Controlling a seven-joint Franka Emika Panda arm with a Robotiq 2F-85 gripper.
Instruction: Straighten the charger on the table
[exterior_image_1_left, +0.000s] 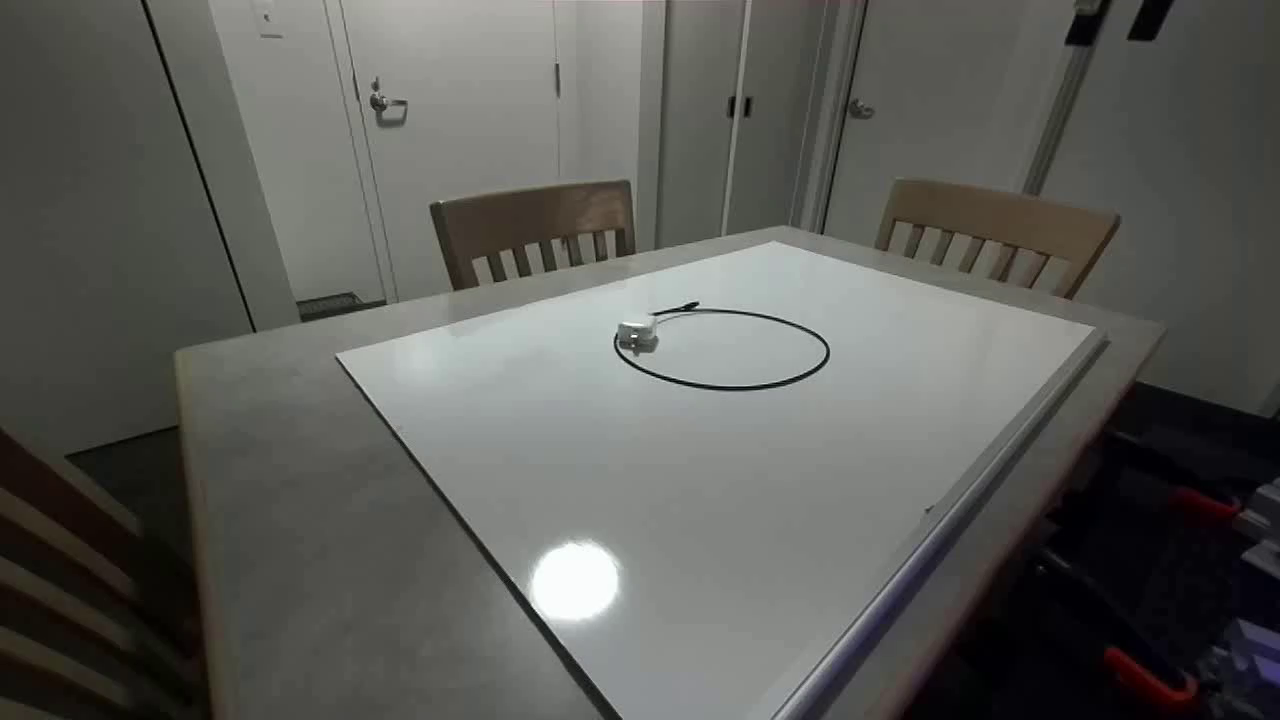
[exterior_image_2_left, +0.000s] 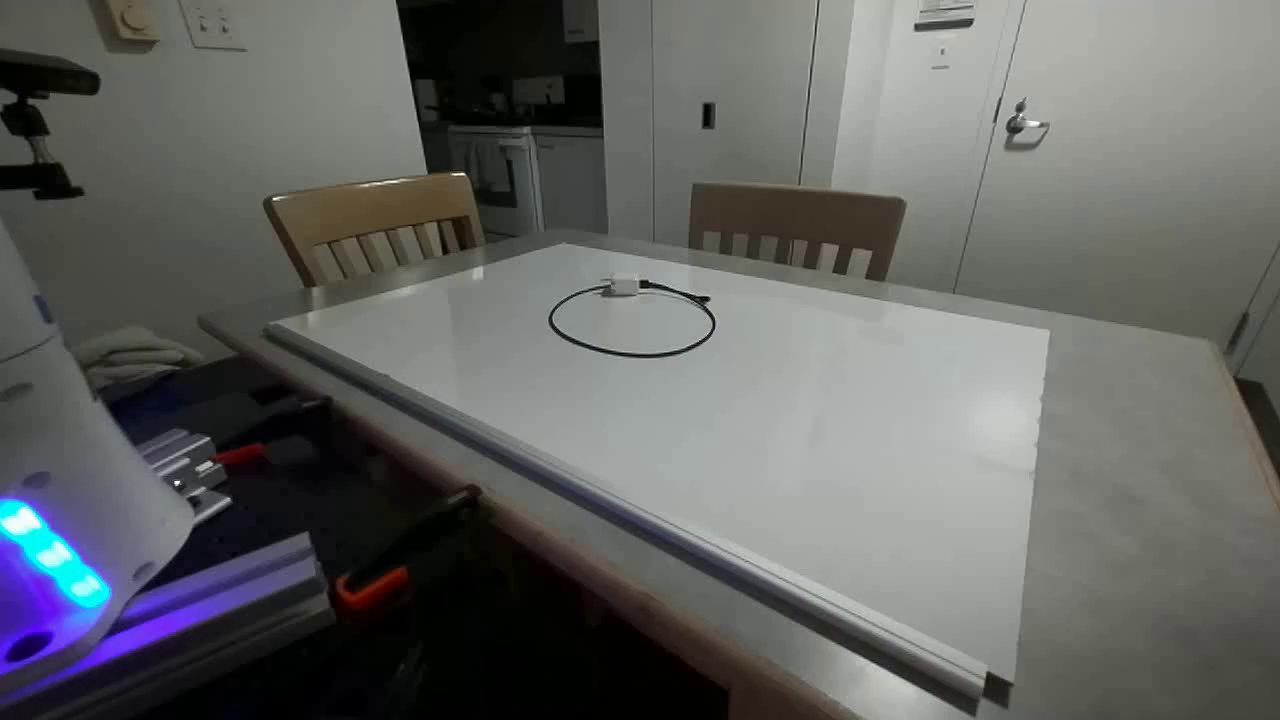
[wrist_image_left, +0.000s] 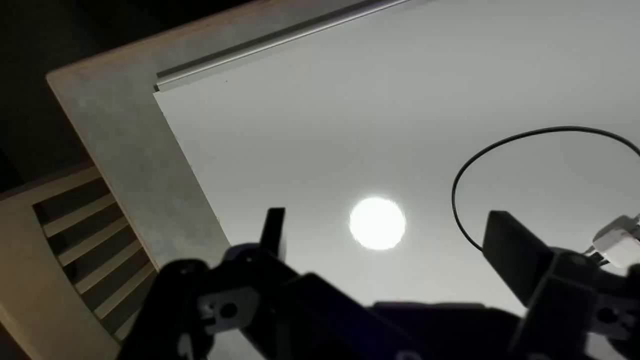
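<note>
Since the charger (exterior_image_1_left: 735, 388) lies looped on the bench (exterior_image_1_left: 310, 520) to one side of the wide-spread tool (wrist_image_left: 385, 220), I'd guess we're pre-grasp: swing over, pinch an end, pull.

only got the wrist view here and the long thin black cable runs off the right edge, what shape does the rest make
Observer: In both exterior views, the long, thin black cable lies in one wide, rounded loop on the grey-rimmed, white-topped rectangular table.
Operator: any plug end out of my sight
Observer: Yes, in an exterior view a small black plug end lies at the loop's edge, near the boxy white charger block.
Operator: am i down near the cable
Observer: No, at the top right of an exterior view the open black pincer hangs in the air, well above the table.
</note>
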